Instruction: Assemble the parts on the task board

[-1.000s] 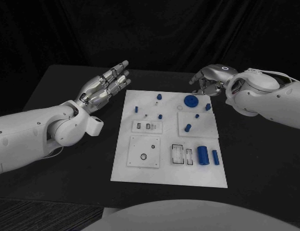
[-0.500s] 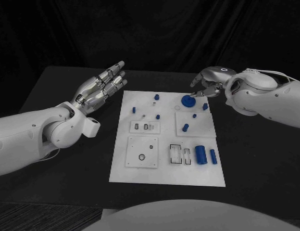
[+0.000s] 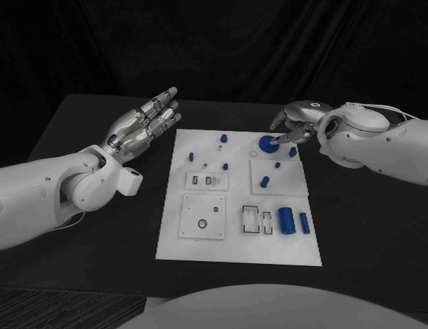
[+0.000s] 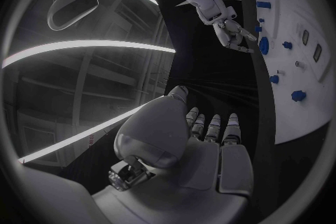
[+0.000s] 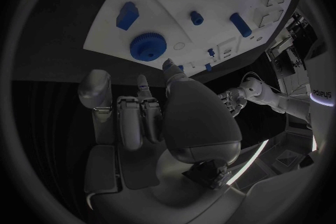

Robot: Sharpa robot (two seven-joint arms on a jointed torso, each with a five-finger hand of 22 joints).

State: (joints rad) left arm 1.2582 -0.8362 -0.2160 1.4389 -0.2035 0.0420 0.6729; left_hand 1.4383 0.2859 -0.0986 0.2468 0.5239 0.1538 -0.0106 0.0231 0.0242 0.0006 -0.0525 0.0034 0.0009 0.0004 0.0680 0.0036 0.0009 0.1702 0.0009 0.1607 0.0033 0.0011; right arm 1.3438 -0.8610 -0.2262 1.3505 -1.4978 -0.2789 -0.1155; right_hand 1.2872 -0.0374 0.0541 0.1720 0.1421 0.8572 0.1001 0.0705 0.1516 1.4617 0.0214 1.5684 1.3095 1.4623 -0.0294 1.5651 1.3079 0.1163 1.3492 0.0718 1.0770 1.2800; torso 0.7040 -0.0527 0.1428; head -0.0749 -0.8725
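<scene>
The right robot hand [image 3: 291, 123] hangs over the far right corner of the task board [image 3: 236, 248], its fingers curled down towards the blue gear [image 3: 269, 143], which lies flat just below and inboard of the fingertips. Whether they touch it I cannot tell; from the wrist camera the gear [image 5: 148, 46] sits just ahead of the fingers, apparently not yet gripped. This hand is much the nearer; the left robot hand [image 3: 147, 123] is held flat and spread wide, holding nothing, above the dark surface [image 3: 86, 233] well off the board's left edge. I count one gear, one large blue cylinder [image 3: 287, 220] lying lengthwise near the board's near right side, a slimmer blue bar [image 3: 304, 221] beside it, and roughly six small blue pegs scattered across the far half.
</scene>
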